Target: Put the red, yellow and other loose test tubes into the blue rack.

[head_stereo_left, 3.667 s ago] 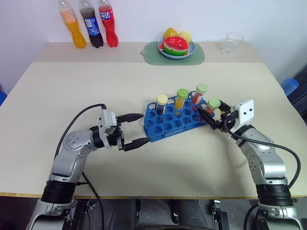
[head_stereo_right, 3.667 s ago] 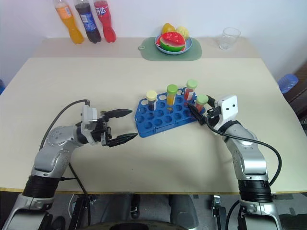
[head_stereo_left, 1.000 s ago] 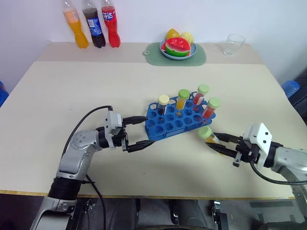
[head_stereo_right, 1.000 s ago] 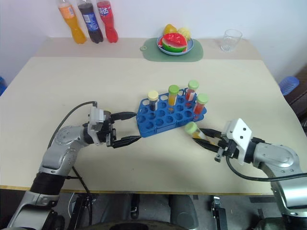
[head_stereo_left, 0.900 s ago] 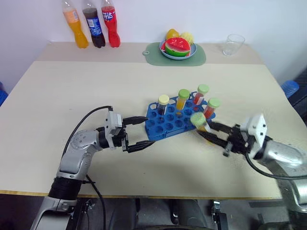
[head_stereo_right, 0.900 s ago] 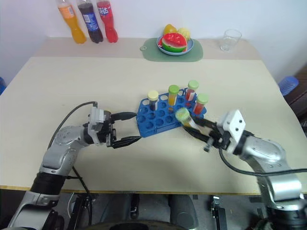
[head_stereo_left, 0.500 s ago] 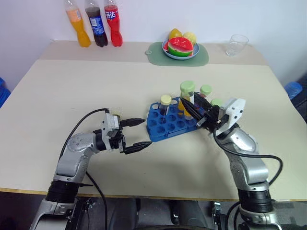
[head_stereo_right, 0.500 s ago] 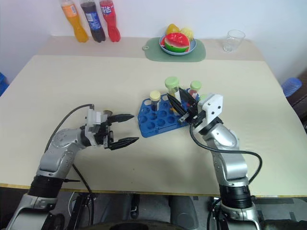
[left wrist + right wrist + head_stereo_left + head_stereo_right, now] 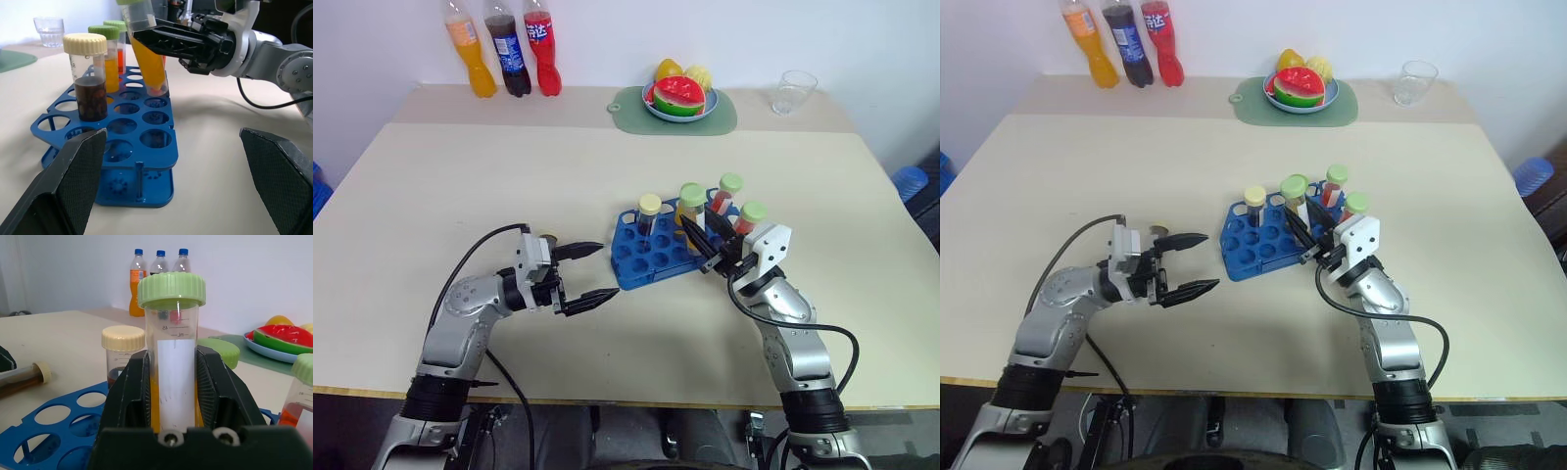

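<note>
At centre frame, the right gripper clamps a green-capped yellow test tube over the blue rack; the left gripper gapes empty.

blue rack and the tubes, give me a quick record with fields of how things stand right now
rack: blue rack on the table, four capped tubes standing in it
held tube: green-capped tube of yellow liquid, tilted, its tip at a rack hole
right gripper: shut on that tube
left gripper: open, holding nothing, beside the rack's end
loose tube: one brown tube with a cream cap lying on the table
far edge: three drink bottles, fruit plate, glass
</note>
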`<state>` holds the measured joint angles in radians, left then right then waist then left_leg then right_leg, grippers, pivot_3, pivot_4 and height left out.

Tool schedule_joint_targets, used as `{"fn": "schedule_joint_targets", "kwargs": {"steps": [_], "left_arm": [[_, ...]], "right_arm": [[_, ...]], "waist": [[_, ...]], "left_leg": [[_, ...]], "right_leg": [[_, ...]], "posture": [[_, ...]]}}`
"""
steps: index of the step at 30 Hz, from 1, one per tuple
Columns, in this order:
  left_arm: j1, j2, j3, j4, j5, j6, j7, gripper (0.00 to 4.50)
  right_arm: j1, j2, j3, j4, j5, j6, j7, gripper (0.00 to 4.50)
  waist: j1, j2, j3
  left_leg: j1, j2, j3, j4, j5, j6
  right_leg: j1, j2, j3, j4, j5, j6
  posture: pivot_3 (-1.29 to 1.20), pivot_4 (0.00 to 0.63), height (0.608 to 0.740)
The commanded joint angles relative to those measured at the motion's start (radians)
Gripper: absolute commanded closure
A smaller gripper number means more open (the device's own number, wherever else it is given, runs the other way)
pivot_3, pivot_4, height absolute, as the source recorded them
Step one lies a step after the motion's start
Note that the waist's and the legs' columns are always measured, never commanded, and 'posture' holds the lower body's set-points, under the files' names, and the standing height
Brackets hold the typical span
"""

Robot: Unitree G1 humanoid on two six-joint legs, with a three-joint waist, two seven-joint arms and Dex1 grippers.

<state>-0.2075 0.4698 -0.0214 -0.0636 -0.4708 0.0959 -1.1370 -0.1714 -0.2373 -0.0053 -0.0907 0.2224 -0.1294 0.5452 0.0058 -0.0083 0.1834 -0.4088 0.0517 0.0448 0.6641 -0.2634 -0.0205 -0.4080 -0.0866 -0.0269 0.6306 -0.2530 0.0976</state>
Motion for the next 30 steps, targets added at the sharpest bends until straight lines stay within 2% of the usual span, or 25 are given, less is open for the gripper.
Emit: {"fn": "schedule_joint_targets", "kwargs": {"steps": [1,16,18,25,26,30], "left_arm": [[0.003,0.009,0.014,-0.040,-0.012,-0.014,0.001,0.00],[-0.016,0.011,0.014,-0.033,-0.009,-0.015,0.001,0.00],[-0.015,0.011,0.015,-0.034,-0.011,-0.014,0.001,0.00],[-0.006,0.010,0.016,-0.040,-0.013,-0.013,0.006,0.00],[-0.006,0.010,0.016,-0.041,-0.013,-0.012,0.007,0.00],[-0.001,0.007,0.015,-0.045,-0.015,-0.010,0.011,0.00]], "right_arm": [[0.001,0.002,-0.008,0.035,0.004,-0.014,-0.007,3.69],[-0.014,0.011,-0.025,0.085,0.026,-0.032,-0.026,3.69],[-0.009,0.015,-0.016,0.079,0.066,-0.012,0.007,3.69],[0.026,0.033,-0.006,0.091,0.027,-0.069,-0.014,0.20],[0.031,0.032,-0.006,0.090,0.023,-0.074,-0.015,0.08],[0.052,0.015,-0.005,0.053,0.006,-0.072,-0.021,0.08]], "waist": [[0.000,0.000,0.000],[-0.001,0.000,0.000],[-0.001,0.000,0.000],[-0.002,0.000,0.000],[-0.002,0.000,0.000],[-0.001,0.000,0.000]], "left_leg": [[0.000,0.000,0.000,0.000,0.000,0.000],[0.000,0.000,0.000,0.000,0.000,0.000],[0.000,0.000,0.000,0.000,0.000,0.000],[0.000,0.000,0.000,-0.001,0.000,0.000],[0.000,0.000,0.000,-0.001,0.000,0.000],[0.000,0.000,0.000,-0.001,0.000,0.000]], "right_leg": [[0.000,0.000,0.000,0.000,0.000,0.000],[0.000,0.000,0.000,0.000,0.000,0.000],[0.000,0.000,0.000,0.000,0.000,0.000],[0.000,0.000,0.000,0.000,0.000,0.000],[0.000,0.000,0.000,0.000,0.000,0.000],[0.000,0.000,0.000,0.000,0.000,0.000]], "posture": [[0.00,0.150,0.740],[0.00,0.150,0.740],[0.00,0.150,0.740],[0.00,0.150,0.740],[0.00,0.150,0.740],[0.00,0.150,0.740]]}}
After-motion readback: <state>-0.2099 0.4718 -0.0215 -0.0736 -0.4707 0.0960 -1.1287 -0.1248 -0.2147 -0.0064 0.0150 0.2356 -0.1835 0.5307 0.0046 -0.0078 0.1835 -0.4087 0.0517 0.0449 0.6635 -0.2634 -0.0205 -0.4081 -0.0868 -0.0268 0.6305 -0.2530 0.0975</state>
